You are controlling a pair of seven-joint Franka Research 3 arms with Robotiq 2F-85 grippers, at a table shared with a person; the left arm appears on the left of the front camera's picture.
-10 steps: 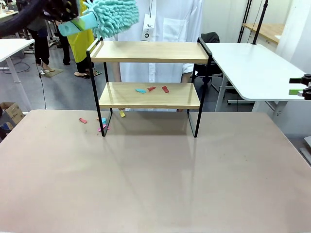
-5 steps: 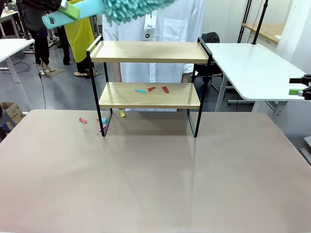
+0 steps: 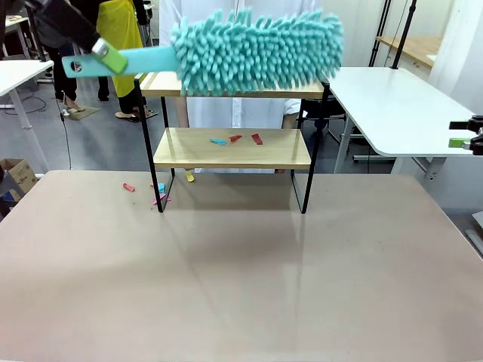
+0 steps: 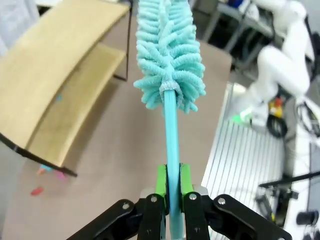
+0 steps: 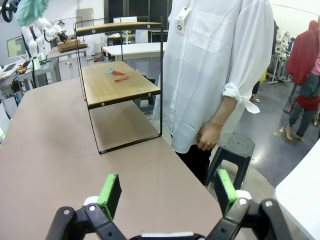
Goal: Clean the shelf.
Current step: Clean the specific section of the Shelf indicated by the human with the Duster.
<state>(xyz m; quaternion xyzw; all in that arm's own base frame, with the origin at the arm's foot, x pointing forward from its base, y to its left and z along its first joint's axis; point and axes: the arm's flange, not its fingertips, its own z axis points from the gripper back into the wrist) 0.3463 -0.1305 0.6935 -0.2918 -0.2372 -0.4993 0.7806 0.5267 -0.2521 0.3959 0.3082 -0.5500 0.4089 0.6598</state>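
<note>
— Where does the rack stand?
— The small two-tier shelf [image 3: 226, 154], light wood boards in a thin black metal frame, is at the far middle of the beige tabletop [image 3: 241, 286]. A person in a white coat [image 5: 220, 75] stands just behind it.

— And the left claw?
— The left claw [image 4: 172, 186] is clamped tight on the flat teal handle of a fluffy turquoise duster [image 3: 256, 51]. From the front it is mostly cut off at the top left corner, with one green pad showing against the handle.

— Does the duster touch the top board?
— I cannot tell. Its head hangs across the top board and hides most of it.

— Any debris?
— Some small blue and red scraps [image 3: 256, 139] lie on the lower board. A few more coloured scraps [image 3: 158, 197] lie on the tabletop by the near left leg.

— The right claw?
— The right claw [image 5: 167, 192] is spread wide and holds nothing. It is out at the right, well apart from the shelf, and the front picture's right edge cuts it off.
</note>
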